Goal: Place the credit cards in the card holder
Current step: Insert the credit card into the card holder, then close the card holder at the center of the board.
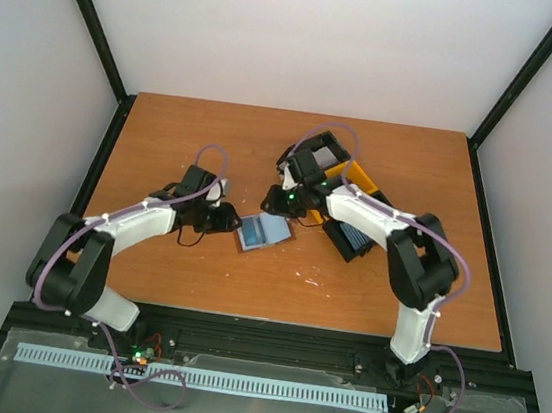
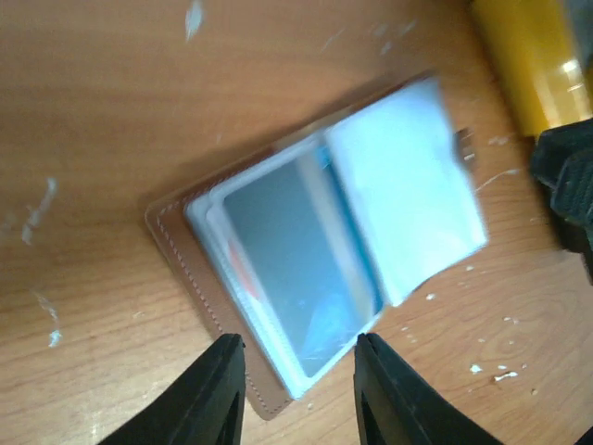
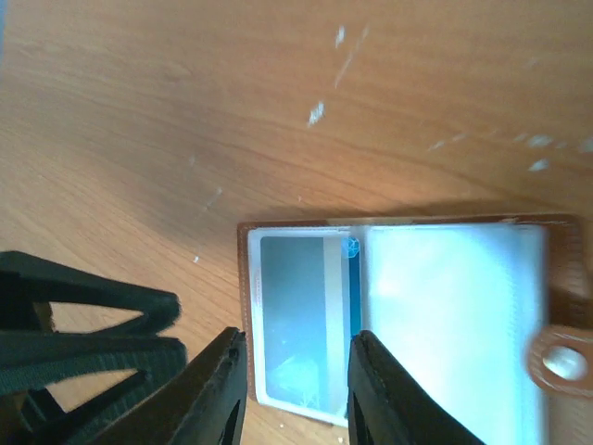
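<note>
The brown card holder (image 1: 261,233) lies open on the table between the arms, its pale clear sleeves facing up. In the left wrist view the card holder (image 2: 199,278) has a grey card (image 2: 287,264) in its left sleeve. In the right wrist view the card holder (image 3: 243,278) shows the same grey card (image 3: 289,306), a blue card edge (image 3: 354,292) beside it and the snap tab (image 3: 561,362). My left gripper (image 1: 226,219) (image 2: 298,375) is open and empty at the holder's left edge. My right gripper (image 1: 281,203) (image 3: 295,375) is open and empty just above the holder.
A yellow bin (image 1: 355,179) and a black bin (image 1: 353,238) stand right of the holder, under the right arm; the black one holds a blue card. The yellow bin (image 2: 533,56) also shows in the left wrist view. White specks dot the wooden table (image 1: 214,138).
</note>
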You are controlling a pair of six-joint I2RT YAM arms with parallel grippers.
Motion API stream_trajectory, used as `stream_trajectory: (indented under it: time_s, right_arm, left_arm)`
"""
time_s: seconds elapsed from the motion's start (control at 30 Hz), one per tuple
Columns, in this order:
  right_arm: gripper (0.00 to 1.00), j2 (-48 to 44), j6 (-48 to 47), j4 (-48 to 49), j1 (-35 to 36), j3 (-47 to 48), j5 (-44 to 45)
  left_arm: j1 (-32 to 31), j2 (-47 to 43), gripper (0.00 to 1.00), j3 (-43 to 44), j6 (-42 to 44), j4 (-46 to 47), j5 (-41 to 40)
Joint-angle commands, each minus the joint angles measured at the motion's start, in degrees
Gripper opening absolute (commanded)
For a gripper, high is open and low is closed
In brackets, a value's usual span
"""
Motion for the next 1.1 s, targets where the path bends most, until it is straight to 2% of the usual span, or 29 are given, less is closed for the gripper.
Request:
stream_trajectory:
  time_s: [0.0,0.1,0.2,0.3,0.33,0.47,0.57,0.7,0.83,0.97,1.07]
  right_arm:
    - [0.32,-8.3,1.0,-2.5,0.4,-4.1,13.2]
    - [0.36,-12.3,1.8,-3.0,0.4,-8.0,17.3]
    - [0.38,-15.2,0.5,-3.1,0.4,-10.4,18.1]
    - [0.44,-16.1,-0.5,-4.1,0.4,-11.0,17.3]
    - [0.46,-15.8,-0.6,-4.8,0.4,-10.7,17.4]
    - [0.55,-14.9,-0.4,-5.4,0.5,-10.6,18.5]
    - [0.56,-12.4,-0.2,-5.5,0.4,-9.6,19.8]
    - [0.51,-6.9,0.5,-7.2,0.4,-6.3,21.3]
    - [0.40,-2.7,0.2,-7.2,0.4,-4.2,20.1]
    - [0.37,-0.2,-1.7,-6.5,0.4,-2.5,18.4]
    - [0.38,1.6,-2.7,-8.0,0.4,-0.6,19.0]
  left_arm:
    - [-0.2,-8.9,0.38,-0.1,1.4,1.6,-7.1]
    - [-0.1,-16.0,0.51,-0.9,1.9,1.1,-13.7]
    - [0.1,-23.2,0.71,-2.6,2.2,0.8,-19.9]
    - [0.3,-29.8,0.97,-5.1,2.3,0.9,-22.3]
    - [0.5,-31.7,0.99,-5.9,2.0,0.8,-22.5]
    - [1.0,-37.6,1.00,-9.1,-1.1,0.0,-21.0]
    - [1.2,-40.3,1.00,-11.7,-4.2,-0.5,-18.5]
    - [1.7,-41.7,1.00,-15.0,-7.7,0.0,-12.7]
    - [1.9,-41.3,1.00,-19.1,-11.1,1.8,-7.1]
    - [2.4,-39.5,1.00,-22.7,-13.6,6.7,0.1]
    - [2.6,-36.5,1.00,-23.4,-14.9,7.6,1.8]
